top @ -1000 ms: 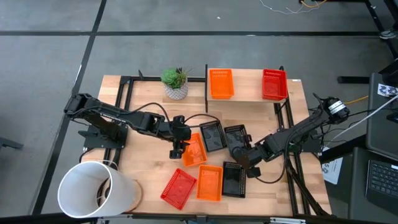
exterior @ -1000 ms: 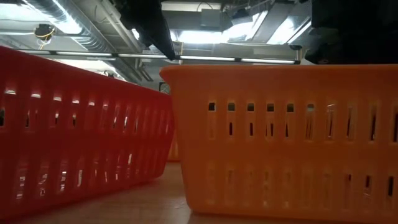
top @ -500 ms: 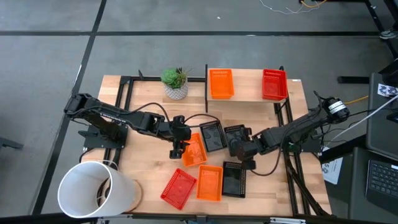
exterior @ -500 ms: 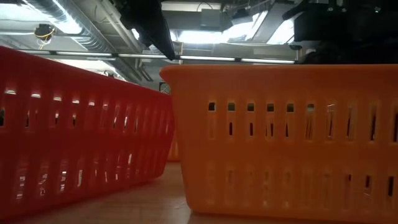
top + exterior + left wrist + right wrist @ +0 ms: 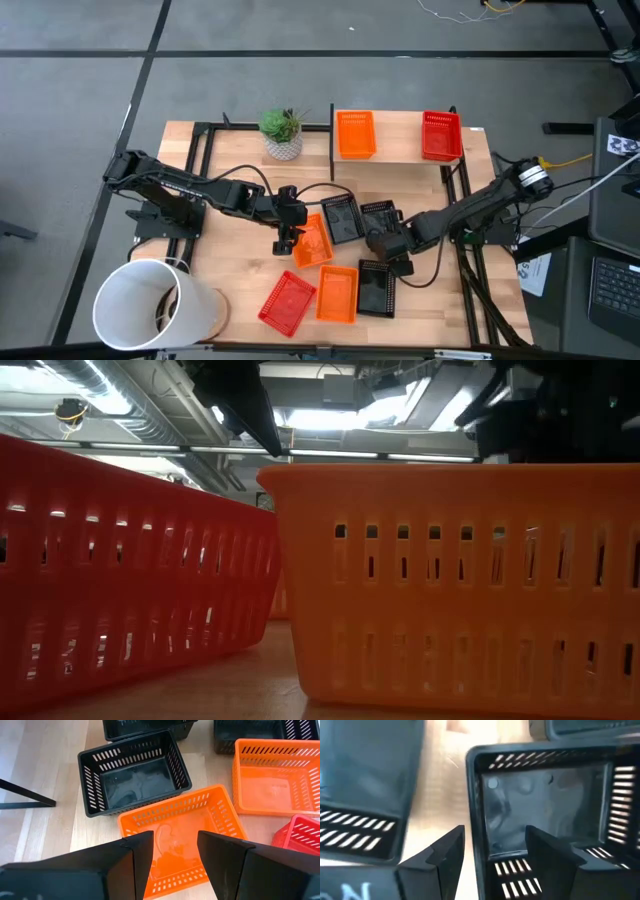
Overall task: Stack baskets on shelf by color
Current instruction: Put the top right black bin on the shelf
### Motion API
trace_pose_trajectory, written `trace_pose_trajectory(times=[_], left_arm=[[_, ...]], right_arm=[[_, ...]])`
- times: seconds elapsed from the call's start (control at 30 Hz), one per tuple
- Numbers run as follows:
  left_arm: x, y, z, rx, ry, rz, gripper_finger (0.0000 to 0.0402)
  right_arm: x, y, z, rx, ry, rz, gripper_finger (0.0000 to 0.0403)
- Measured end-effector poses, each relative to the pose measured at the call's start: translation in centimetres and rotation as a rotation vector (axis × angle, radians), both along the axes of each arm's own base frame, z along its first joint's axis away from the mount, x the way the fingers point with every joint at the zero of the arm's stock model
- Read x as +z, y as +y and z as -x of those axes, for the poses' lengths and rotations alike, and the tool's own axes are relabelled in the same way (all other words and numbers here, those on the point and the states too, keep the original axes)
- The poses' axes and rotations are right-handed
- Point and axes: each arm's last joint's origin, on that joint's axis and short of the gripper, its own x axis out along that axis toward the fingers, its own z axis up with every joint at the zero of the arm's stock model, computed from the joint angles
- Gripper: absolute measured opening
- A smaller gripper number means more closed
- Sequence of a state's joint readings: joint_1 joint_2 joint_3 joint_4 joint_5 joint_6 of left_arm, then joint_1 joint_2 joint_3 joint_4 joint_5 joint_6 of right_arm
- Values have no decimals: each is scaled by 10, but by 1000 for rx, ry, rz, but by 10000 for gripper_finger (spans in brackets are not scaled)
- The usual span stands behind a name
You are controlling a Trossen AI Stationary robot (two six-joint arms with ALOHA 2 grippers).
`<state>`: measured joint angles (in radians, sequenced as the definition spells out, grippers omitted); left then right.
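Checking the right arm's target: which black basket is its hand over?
The right hand hovers over the black basket right of the tilted black one, not the front-row one.

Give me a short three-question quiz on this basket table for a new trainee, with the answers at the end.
1. How many baskets sit on the shelf?
2. True or false: the left gripper hovers over a black basket.
3. Which is open over a black basket: A left gripper, B right gripper?

Key: 1. Two: the orange basket on the shelf and the red basket on the shelf. 2. False: over an orange basket. 3. B.
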<state>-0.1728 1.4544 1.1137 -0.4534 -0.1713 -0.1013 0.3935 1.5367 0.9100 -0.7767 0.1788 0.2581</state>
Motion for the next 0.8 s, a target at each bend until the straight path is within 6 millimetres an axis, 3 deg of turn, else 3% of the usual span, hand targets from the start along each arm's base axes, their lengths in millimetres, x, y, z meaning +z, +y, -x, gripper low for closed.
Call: trace_pose_trajectory(times=[0.23,0.33,0.43,0.53,0.8], left_arm=[[0,0,0,0,0,0,147],[0,0,0,0,0,0,147],[0,0,0,-1,0,-2,147],[0,0,0,-3,0,-4,147],[0,0,0,-5,0,-5,147]], right_arm=[[-19,1,-5,-28,57,59,197],[-23,1,-6,-42,67,61,155],[-20,0,-4,-81,75,59,82],[-6,-1,-1,-142,85,59,15],[57,7,13,-215,139,86,2]])
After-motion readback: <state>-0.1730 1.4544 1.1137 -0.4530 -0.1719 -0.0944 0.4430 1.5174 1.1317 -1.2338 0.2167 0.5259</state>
